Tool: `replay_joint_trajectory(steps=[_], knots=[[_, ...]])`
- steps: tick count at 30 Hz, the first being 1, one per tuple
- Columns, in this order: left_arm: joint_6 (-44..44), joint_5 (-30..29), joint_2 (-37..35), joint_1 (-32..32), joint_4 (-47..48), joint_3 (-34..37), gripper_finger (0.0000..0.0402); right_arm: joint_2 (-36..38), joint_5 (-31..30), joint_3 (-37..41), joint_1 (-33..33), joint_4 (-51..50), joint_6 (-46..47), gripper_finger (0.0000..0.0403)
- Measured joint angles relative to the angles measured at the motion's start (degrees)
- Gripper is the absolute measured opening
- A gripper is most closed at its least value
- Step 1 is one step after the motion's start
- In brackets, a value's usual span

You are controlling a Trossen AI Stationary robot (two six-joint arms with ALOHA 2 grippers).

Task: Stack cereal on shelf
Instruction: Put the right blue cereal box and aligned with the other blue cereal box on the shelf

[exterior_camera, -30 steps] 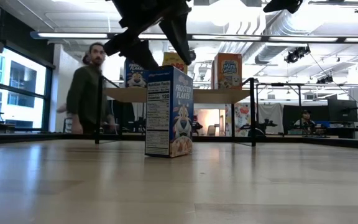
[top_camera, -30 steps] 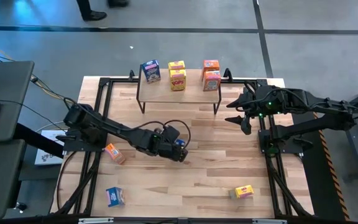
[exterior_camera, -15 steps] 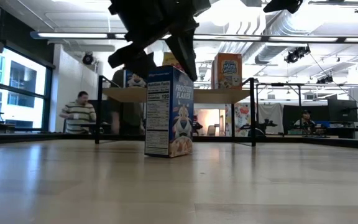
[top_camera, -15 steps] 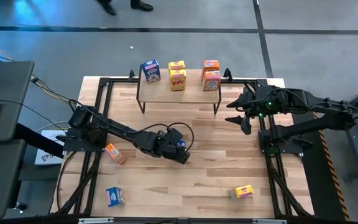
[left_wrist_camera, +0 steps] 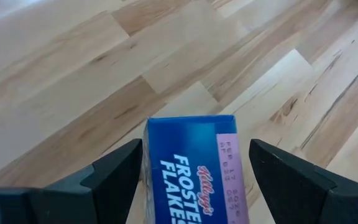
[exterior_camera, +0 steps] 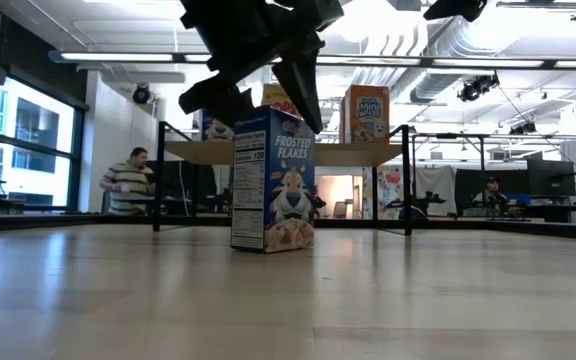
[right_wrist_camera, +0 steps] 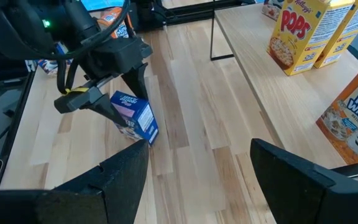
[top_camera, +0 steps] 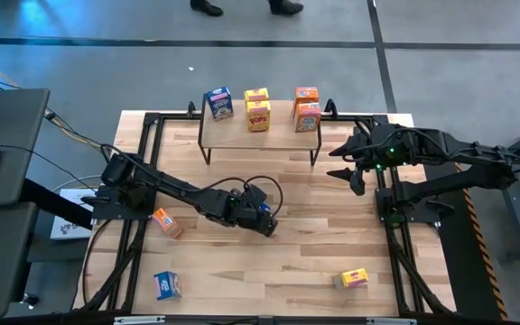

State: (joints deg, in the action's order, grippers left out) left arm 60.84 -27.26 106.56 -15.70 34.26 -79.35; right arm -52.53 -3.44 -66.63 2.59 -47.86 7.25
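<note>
The left gripper [top_camera: 263, 219] is low over the middle of the table [top_camera: 314, 262], with its fingers spread wide on both sides of a blue Frosted Flakes box [exterior_camera: 272, 180]. This box stands upright on the table; from the left wrist view the fingers [left_wrist_camera: 114, 171] are beside its top, and it is not clear if they touch it. The shelf [top_camera: 278, 135] stands at the far edge of the table and carries five boxes: a blue box [top_camera: 219, 102], two yellow boxes [top_camera: 257, 109] and two orange-red boxes [top_camera: 307, 108]. Three more boxes lie on the table: an orange-red one [top_camera: 165, 222] near the left arm, a blue one [top_camera: 167, 285] at the near left corner, and a yellow one [top_camera: 355, 278] at the near right. The right gripper [top_camera: 344, 169] waits in the air beside the right end of the shelf, half open and empty.
</note>
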Motion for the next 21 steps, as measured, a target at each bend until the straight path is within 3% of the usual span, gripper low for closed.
replay_joint_trajectory(steps=[21], knots=[[0.5, 1.2, 0.0, 0.0, -0.2, 0.0, 0.0276, 0.0, 0.0, 0.0, 0.0, 0.0, 0.0, 0.0275]])
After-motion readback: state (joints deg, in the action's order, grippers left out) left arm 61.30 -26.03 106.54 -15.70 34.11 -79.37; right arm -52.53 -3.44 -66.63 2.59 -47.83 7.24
